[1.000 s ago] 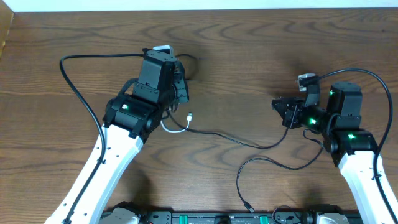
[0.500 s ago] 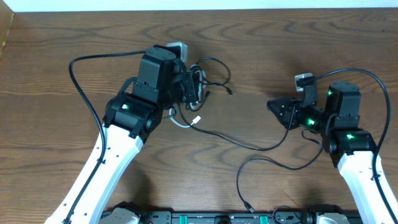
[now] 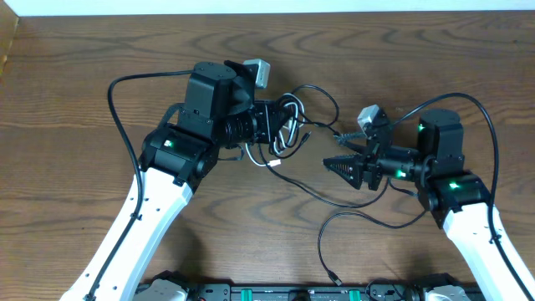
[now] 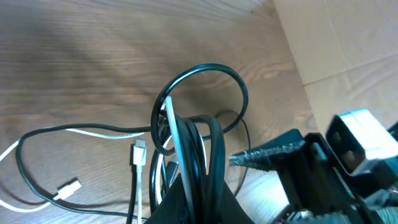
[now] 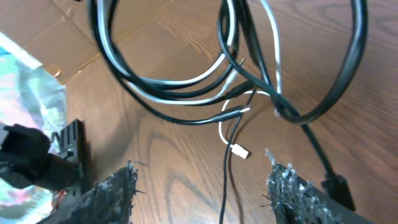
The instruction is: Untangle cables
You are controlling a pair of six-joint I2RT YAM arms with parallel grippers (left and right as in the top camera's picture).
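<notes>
Black and whitish thin cables (image 3: 291,125), pinched by the left gripper (image 3: 272,125), have swung toward the spread right gripper (image 5: 200,174), likely ready for separating.

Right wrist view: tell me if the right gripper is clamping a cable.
No, the right gripper stands wide open, fingertips clear of the cables.

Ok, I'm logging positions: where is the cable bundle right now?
Overhead view, just above and right of centre: the cable bundle is held in the left tool, with the open right tool close on its right.
</notes>
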